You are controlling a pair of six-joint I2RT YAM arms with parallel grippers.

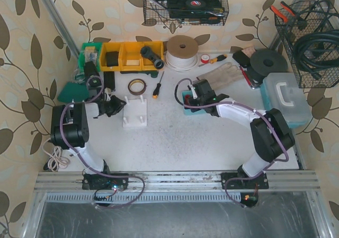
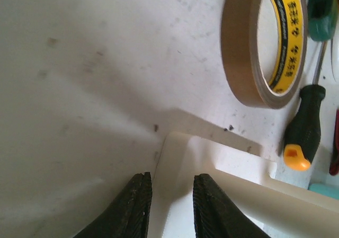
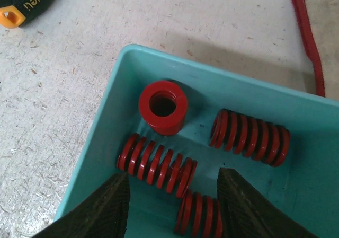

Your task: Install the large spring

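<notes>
Found right gripper (image 3: 174,175) part-open over teal tray (image 3: 106,137), red spring (image 3: 201,214) lying between fingers; left gripper (image 2: 172,177) part-open at white fixture (image 2: 243,193).

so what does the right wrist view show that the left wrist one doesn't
Right wrist only: four red springs in a teal tray, one upright, three lying, under the open right end effector. Left wrist only: a brown tape roll, and the left end effector part-open at a white fixture. Both: the black screwdriver with its orange cap, and the white table. A teal sliver in the left view may be the tray.
</notes>
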